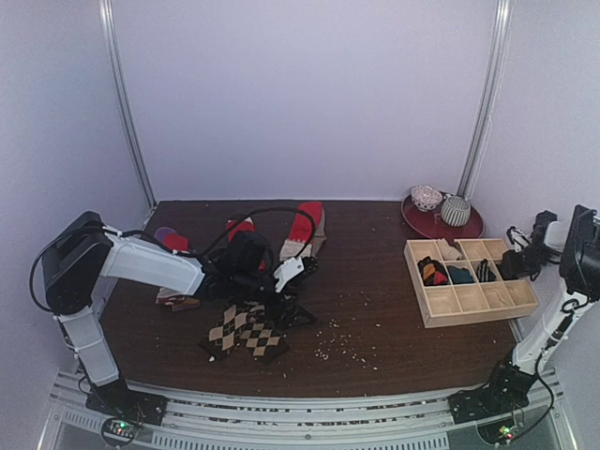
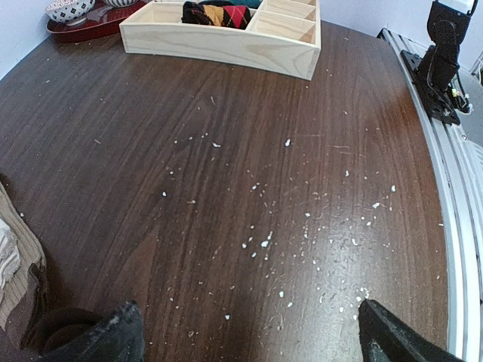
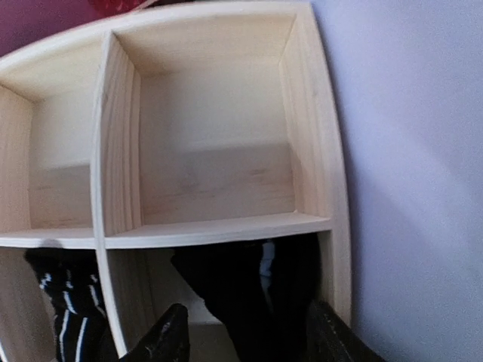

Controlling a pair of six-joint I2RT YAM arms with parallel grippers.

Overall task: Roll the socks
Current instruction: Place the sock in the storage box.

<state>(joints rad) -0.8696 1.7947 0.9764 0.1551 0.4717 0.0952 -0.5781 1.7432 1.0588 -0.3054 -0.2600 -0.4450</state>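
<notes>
A brown-and-beige argyle sock pair point(image 1: 244, 333) lies flat at the table's front middle. Red socks point(image 1: 305, 225) lie at the back, and one more red sock point(image 1: 173, 242) sits behind my left arm. My left gripper point(image 1: 295, 281) is open and empty just above the argyle pair; its view shows spread fingertips point(image 2: 113, 335) over bare table point(image 2: 253, 335). My right gripper point(image 1: 514, 265) is open over the wooden tray point(image 1: 469, 305). A black sock with a white stripe point(image 3: 256, 286) lies in the compartment between its fingers point(image 3: 166, 339); the left finger stands clear of it.
The tray holds rolled socks in several compartments, including a black striped one point(image 3: 68, 309). A dark red plate point(image 1: 422, 225) with two bowls stands at the back right. White crumbs point(image 2: 264, 241) are scattered on the dark wood. A brown sock edge point(image 2: 15, 264) shows at the left.
</notes>
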